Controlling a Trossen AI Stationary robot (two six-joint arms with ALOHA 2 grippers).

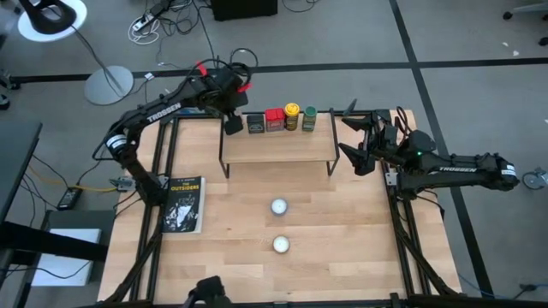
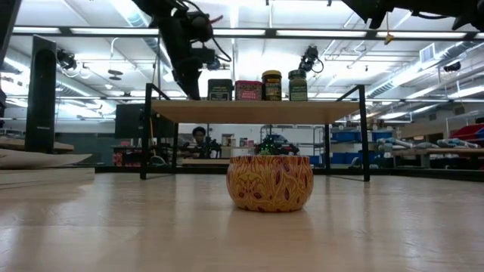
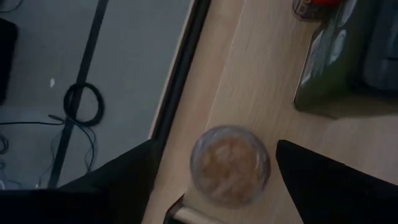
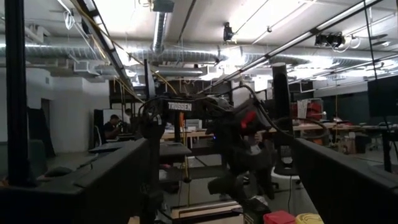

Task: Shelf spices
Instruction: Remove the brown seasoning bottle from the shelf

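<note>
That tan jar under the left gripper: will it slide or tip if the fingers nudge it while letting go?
The tan jar looks round and smooth-sided, so an off-centre nudge from the left gripper, whose fingers stand open either side of it, would probably spin or slide it. It stands near the shelf end, so a push outward risks a fall. It seems squat, so tipping looks less likely.

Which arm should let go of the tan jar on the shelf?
The left. Its gripper hangs right over the tan jar at the shelf's left end, jaws open on either side. The right gripper waits off the right end.
</note>
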